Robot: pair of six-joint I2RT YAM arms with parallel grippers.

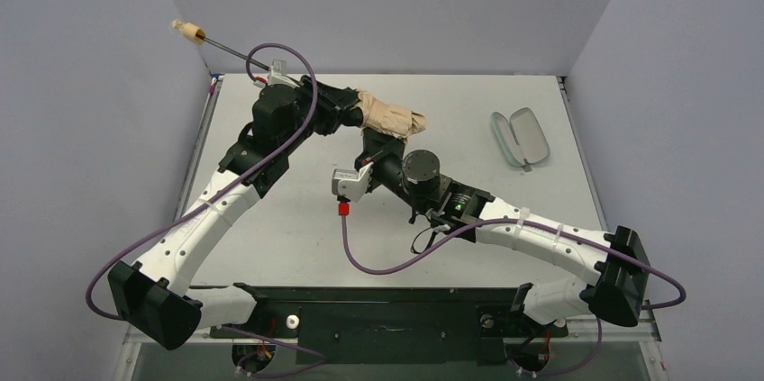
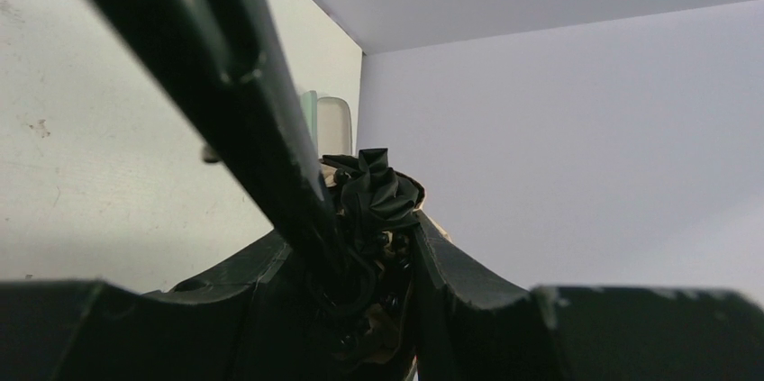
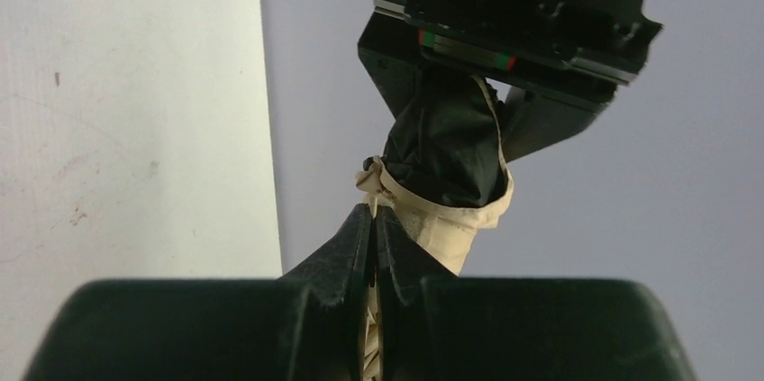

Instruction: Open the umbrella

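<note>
The pale mint-green hard case (image 1: 532, 140) lies open on the right of the white table (image 1: 468, 97), well apart from both arms. Its 2 oval shells sit side by side and show only smooth, pale insides.

The umbrella (image 1: 393, 118) is held in the air over the back-left part of the table. It is a soft, crumpled bundle of tan-beige fabric with black lining bunched inside. A thin black shaft (image 1: 230, 50) runs up and left to a small beige handle knob (image 1: 189, 32) out past the table's corner.

The left gripper (image 1: 353, 111) is partly closed around the bundle at its shaft end. In its wrist view the 2 black fingers (image 2: 450, 264) flank crumpled black lining and thin ribs, and a dark, blurred bar crosses the frame, too close to make out.

The right gripper (image 3: 372, 219) meets the bundle from the near side, its jaws pressed fully together on a fold of tan fabric — a pleated strip of it shows between the fingers. From above, its fingertips are hidden under the cloth. The canopy is folded, not spread.
</note>
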